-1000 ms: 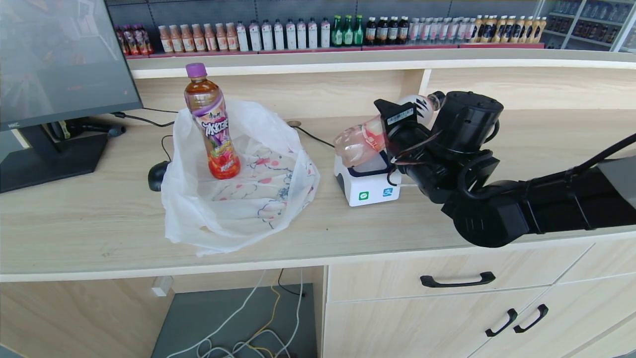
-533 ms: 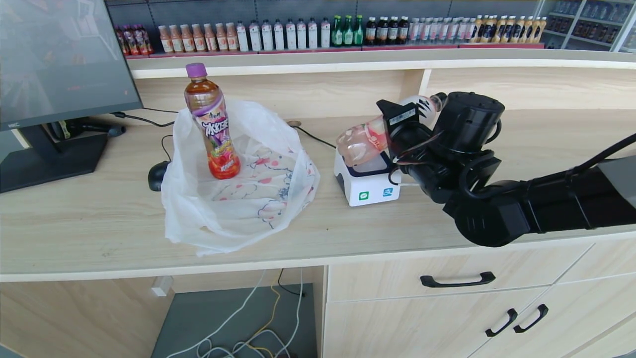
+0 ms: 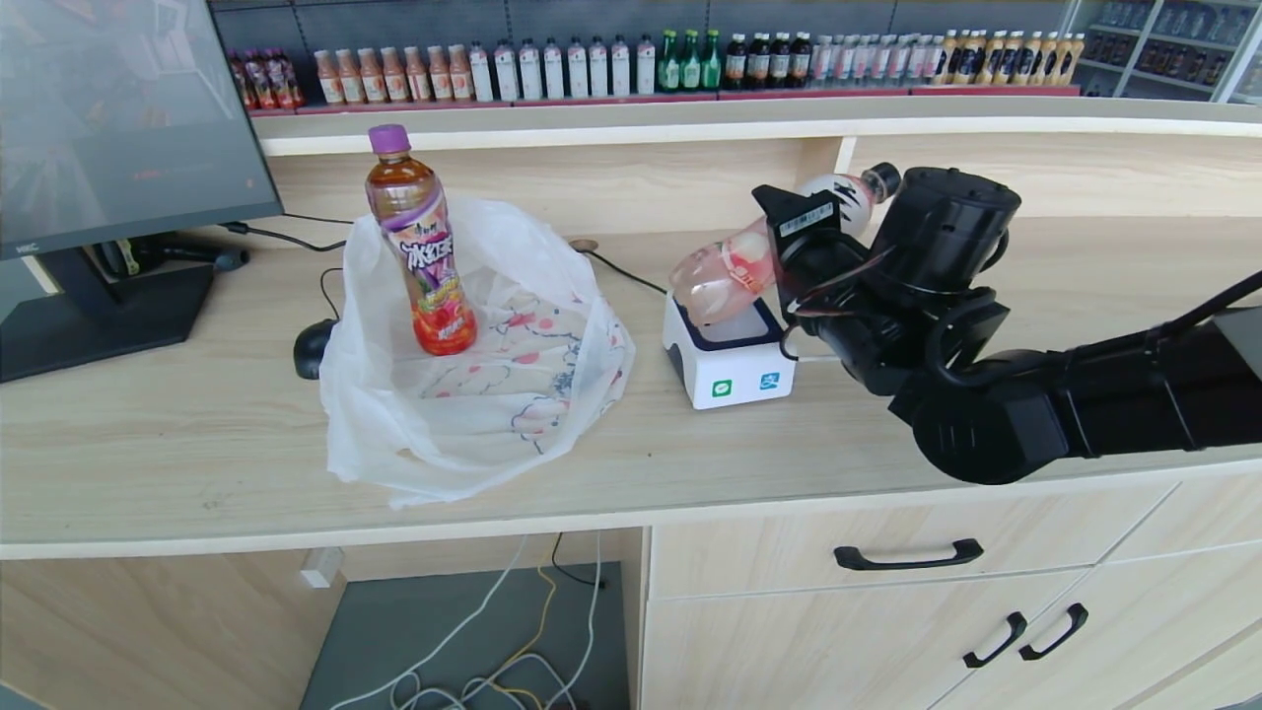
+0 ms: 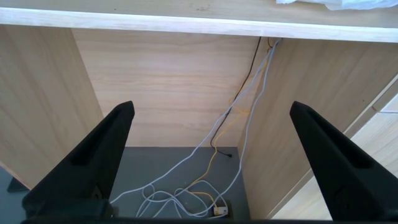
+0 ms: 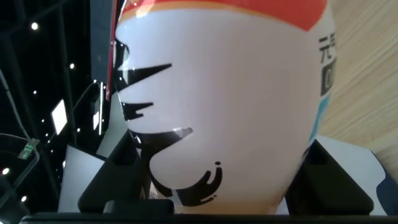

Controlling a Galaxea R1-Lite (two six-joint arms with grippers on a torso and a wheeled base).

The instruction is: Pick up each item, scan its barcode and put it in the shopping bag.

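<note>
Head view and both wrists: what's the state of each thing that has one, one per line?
right gripper, shut on the pink bottle.
pink bottle, capped, tilted, held over the scanner.
left gripper, open, holding nothing.
shopping bag, mouth open.
tea bottle, upright in the shopping bag, cap on.
drawers, closed.

Shop checkout. A long wooden counter (image 3: 197, 434) with drawers (image 3: 907, 557) below carries a till monitor (image 3: 118, 108), a computer mouse (image 3: 314, 347), a small white barcode scanner (image 3: 730, 370) and an open plastic shopping bag (image 3: 493, 394). Behind it, wall shelves (image 3: 651, 64) hold rows of bottled drinks, and further stocked racks (image 3: 1163, 39) stand at far right.
</note>
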